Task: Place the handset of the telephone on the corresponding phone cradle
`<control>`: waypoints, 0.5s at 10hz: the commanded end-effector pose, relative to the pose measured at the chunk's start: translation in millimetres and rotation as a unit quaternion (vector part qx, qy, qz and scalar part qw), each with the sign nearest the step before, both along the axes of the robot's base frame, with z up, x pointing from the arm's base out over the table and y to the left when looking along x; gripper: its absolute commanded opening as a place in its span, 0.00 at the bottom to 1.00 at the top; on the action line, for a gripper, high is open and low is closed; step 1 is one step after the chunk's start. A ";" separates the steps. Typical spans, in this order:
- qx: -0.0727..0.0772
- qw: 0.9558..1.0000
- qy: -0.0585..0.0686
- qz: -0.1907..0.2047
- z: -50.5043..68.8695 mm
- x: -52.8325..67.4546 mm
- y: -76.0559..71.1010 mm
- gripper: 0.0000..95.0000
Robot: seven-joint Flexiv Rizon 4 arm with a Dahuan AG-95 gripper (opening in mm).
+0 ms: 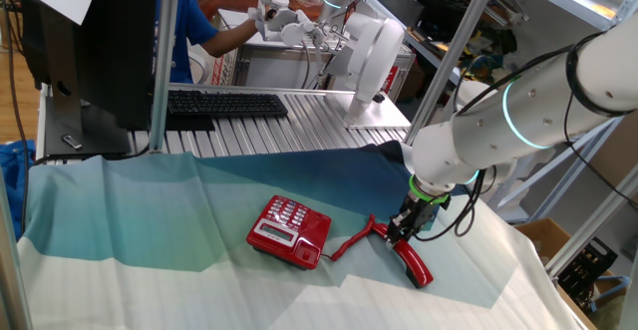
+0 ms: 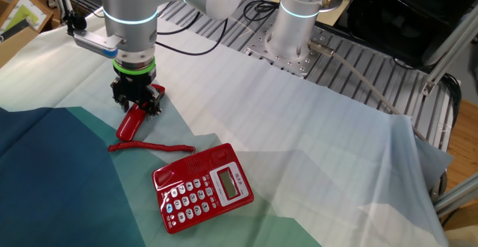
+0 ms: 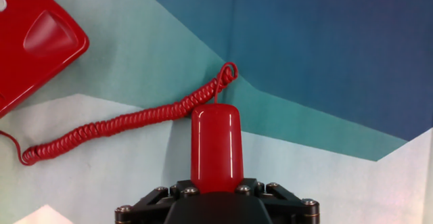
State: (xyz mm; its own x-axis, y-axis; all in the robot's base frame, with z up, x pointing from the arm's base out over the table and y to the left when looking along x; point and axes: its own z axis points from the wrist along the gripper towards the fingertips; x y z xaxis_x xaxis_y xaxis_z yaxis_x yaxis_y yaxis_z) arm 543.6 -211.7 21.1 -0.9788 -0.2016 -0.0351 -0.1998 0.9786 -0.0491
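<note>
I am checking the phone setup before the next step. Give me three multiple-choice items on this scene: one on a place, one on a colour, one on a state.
1. Where does the handset lie?
A. in the phone cradle
B. on the cloth, apart from the telephone
C. on the black keyboard

2. What colour is the coiled cord?
A. red
B. black
C. white

3. How does the gripper stand?
A. raised high above the table
B. down over the handset, jaws either side of it
C. on the keypad

Answers: 1 B, the cradle is empty and only the cord bridges the gap; 2 A, it matches the phone; 3 B, the hand view shows the handset between the jaws.
</note>
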 end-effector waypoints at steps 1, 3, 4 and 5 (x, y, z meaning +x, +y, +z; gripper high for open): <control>-0.001 1.000 -0.001 -0.002 -0.6 -0.4 0.0 0.00; -0.003 1.000 0.000 -0.008 -0.6 -0.4 0.0 0.00; -0.002 1.000 0.003 -0.011 -0.6 -0.4 0.0 0.00; 0.003 1.000 0.016 -0.018 -0.1 -0.5 0.0 0.00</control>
